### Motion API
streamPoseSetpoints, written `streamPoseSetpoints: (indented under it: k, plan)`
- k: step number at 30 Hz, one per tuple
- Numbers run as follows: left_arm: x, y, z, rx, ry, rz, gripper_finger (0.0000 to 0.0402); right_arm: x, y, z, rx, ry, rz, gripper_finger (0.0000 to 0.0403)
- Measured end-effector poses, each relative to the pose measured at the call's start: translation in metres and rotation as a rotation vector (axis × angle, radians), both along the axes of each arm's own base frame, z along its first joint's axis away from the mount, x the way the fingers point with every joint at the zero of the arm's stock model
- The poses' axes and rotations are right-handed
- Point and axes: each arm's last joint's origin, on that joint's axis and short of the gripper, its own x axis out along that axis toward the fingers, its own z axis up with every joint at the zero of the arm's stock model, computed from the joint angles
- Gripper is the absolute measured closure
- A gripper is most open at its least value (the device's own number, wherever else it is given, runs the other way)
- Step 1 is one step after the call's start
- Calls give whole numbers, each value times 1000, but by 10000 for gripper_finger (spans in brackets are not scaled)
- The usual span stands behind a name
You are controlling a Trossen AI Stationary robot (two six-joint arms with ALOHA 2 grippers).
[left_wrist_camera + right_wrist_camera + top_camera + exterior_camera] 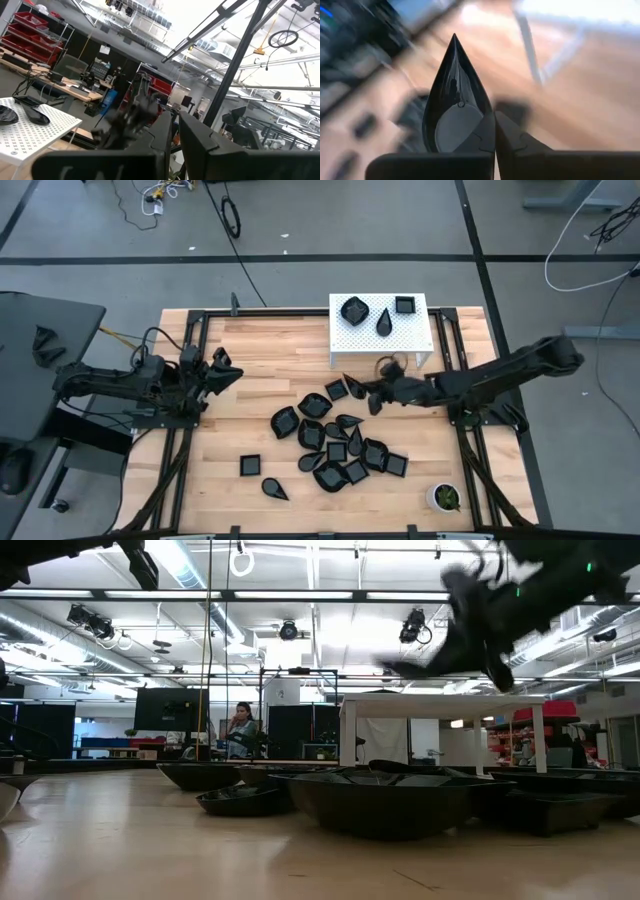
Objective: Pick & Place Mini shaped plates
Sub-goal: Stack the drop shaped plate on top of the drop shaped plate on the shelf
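Many glossy black mini plates (335, 442) lie in a loose heap on the middle of the wooden table, with two more (250, 465) apart toward the near left. Three others (353, 310) sit on a white perforated stand (415, 330) at the far side. My right gripper (372, 394) hovers between the stand and the heap, shut on a teardrop plate (454, 105). In the low view this plate (410, 668) is high above the table. My left gripper (224, 370) waits slightly open at the left, above the table, touching nothing. My right gripper pinches the teardrop plate by the rim of its rounded end (485, 122) between the two fingers. The pointed tip (454, 40) sticks straight out ahead of the fingers. The plate is lifted clear of the table, roughly level in the low view.
A small white cup with green contents (444, 497) stands near the table's near right corner. Black frame rails (190, 430) run along both sides of the table. Bare wood shows left of the heap and along the near edge.
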Motion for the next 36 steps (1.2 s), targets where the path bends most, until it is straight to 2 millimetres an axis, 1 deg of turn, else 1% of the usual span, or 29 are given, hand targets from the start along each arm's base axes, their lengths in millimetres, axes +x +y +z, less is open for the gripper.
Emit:
streamPoseSetpoints:
  k: [2,5,8,11,15,20,29,36]
  plan:
    - [0,0,0,0,0,0,360,-3,-6,15,-57,-96,-76,402]
    - [0,0,0,0,-1,0,360,-11,-21,29,-127,-179,-333,402]
    - [0,0,0,0,0,0,360,-17,-40,30,-186,-167,-523,402]
    - [0,0,0,0,-1,0,360,-19,-58,27,-214,-137,-627,402]
    - [0,0,0,-1,-1,0,360,-22,-76,25,-256,-82,-701,403]
    - [0,0,0,0,0,0,360,-24,-87,17,-275,-22,-775,403]
    - [0,0,0,0,-1,0,360,-17,-95,0,-254,32,-805,403]
    - [0,0,0,0,0,0,360,-14,-97,-7,-242,47,-813,403]
